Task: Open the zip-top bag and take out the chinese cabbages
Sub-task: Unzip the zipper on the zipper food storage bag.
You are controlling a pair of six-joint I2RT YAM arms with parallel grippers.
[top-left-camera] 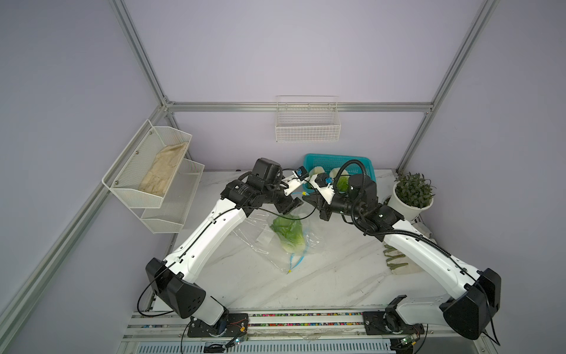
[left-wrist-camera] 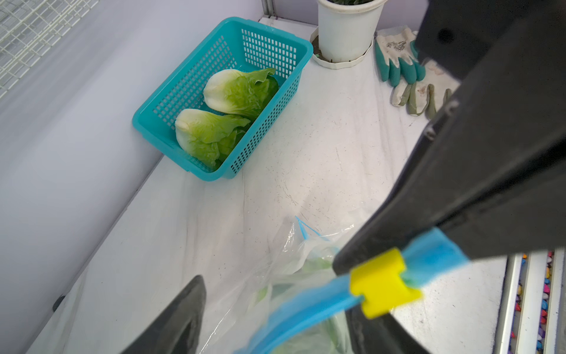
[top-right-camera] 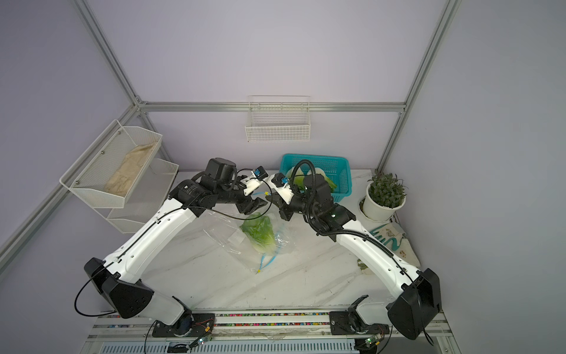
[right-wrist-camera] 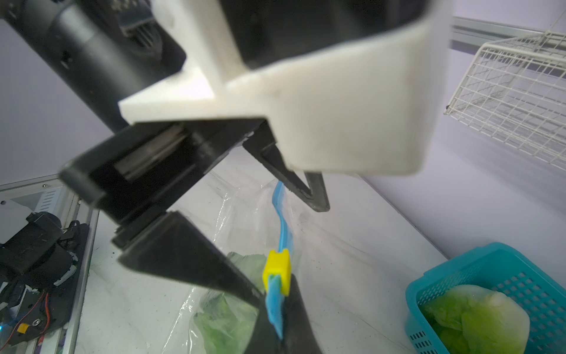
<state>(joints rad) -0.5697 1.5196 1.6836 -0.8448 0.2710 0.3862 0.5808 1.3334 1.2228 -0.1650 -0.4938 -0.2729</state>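
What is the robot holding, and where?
The right gripper pinches the zip-top bag's blue zip strip beside the yellow slider; the left gripper is open, holding nothing.

In both top views you get scraps of the two pale-green chinese cabbages (top-left-camera: 342, 183) (top-right-camera: 332, 183) in the teal perforated plastic basket (top-left-camera: 337, 157); the white right arm (top-left-camera: 413, 245) covers the rest. Your left wrist view blurs the blue zip strip (left-wrist-camera: 306, 303) of the clear plastic zip-top bag (left-wrist-camera: 245, 251) and crops it.

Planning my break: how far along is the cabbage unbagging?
Done: two pale-green Chinese cabbages lie in the teal plastic basket. In hand: the right gripper pinches the blue zip strip of the clear zip-top bag; the left gripper is open. Left: the third cabbage, inside the bag.
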